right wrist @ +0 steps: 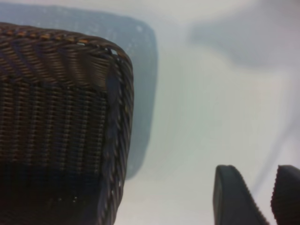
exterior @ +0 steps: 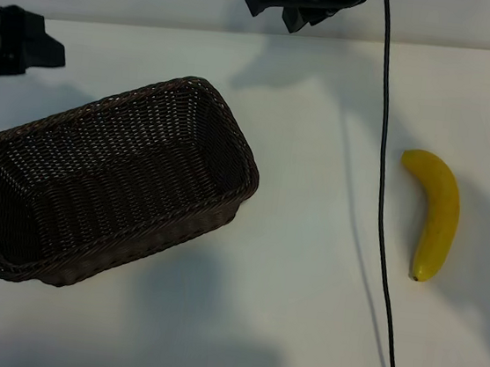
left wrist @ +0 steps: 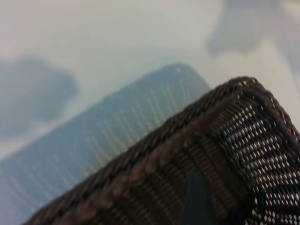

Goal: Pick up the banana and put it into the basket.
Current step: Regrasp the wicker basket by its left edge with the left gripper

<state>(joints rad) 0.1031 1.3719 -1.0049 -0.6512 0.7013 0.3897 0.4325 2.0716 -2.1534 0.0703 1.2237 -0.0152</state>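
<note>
One white table (exterior: 299, 331) w/ basket (exterior: 112, 182), banana (exterior: 436, 214), cable (exterior: 379, 208); right claw (right wrist: 262, 197) apart, left claw (exterior: 13, 42) apart.

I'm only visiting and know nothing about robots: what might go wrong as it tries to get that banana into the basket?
The black cable hangs above the table between the banana and the basket, so a carried banana or an arm might snag it. The banana is smooth and curved, so it may slip or roll when pinched. The right gripper has empty fingers and sits near the basket, far from the banana.

Bright yellow banana (exterior: 435, 211), dark brown woven basket (exterior: 232, 138), white table (exterior: 299, 331)
</note>
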